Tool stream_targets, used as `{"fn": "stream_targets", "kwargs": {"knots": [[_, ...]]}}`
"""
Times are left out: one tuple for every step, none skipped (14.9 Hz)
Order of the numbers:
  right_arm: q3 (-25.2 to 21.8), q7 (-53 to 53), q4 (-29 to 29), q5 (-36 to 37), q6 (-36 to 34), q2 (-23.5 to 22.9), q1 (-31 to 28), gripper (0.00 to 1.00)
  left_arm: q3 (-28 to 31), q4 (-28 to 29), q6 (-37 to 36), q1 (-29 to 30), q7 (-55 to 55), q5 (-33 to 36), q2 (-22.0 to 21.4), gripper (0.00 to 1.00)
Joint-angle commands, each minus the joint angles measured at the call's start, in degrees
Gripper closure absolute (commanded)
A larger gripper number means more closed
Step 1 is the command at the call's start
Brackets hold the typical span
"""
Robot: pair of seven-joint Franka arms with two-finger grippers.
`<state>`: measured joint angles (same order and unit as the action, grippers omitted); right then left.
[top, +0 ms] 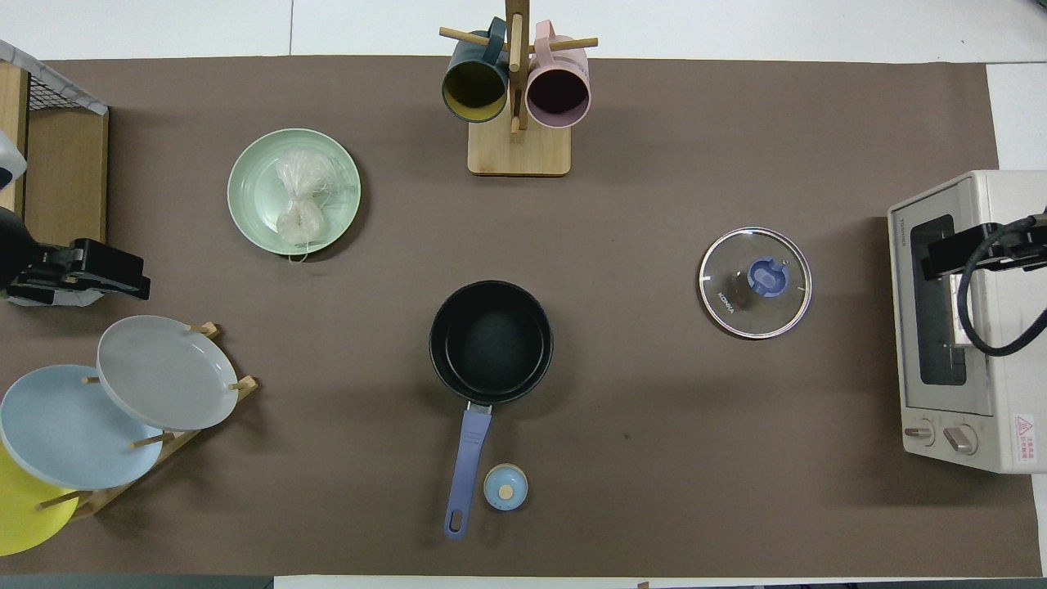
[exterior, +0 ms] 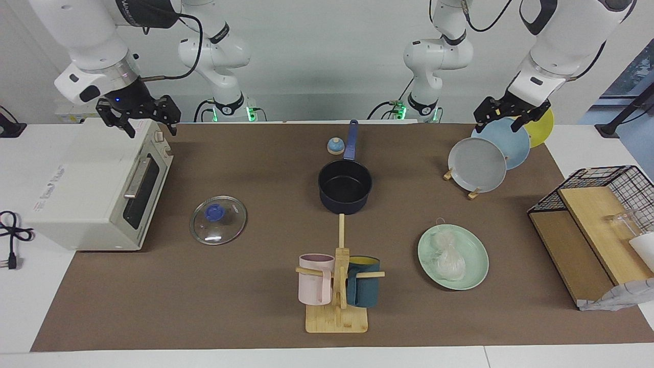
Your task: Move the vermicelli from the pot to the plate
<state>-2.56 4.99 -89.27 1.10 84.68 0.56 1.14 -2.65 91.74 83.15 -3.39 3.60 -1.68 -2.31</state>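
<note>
The vermicelli (exterior: 449, 257) lies on the mint-green plate (exterior: 474, 249), a whitish bundle in a clear bag; it also shows in the overhead view (top: 298, 200) on the plate (top: 252, 176). The navy pot (exterior: 345, 185) stands mid-table with nothing in it, its blue handle toward the robots; the overhead view (top: 491, 339) shows its bare black inside. My left gripper (exterior: 503, 120) hangs open and empty over the plate rack. My right gripper (exterior: 149, 125) hangs open and empty over the toaster oven. Both arms wait.
A glass lid (exterior: 218, 220) lies by the toaster oven (exterior: 87, 189). A mug tree (exterior: 340, 286) holds a pink and a teal mug. A rack (exterior: 472, 194) holds grey, light blue and yellow plates. A small blue knob (exterior: 335, 146) sits beside the handle. A wire-and-wood shelf (exterior: 598, 225) stands at the left arm's end.
</note>
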Motion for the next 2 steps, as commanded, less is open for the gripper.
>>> {"fn": "stream_targets", "kwargs": {"knots": [[0.36, -0.94, -0.12, -0.92, 0.84, 0.23, -0.44, 0.0, -0.26, -1.39, -1.68, 0.4, 0.36, 1.15, 0.55, 0.0], [0.36, -0.86, -0.12, -0.92, 0.84, 0.23, -0.44, 0.0, -0.43, -1.39, -1.77, 1.01, 0.09, 1.15, 0.55, 0.0]]}}
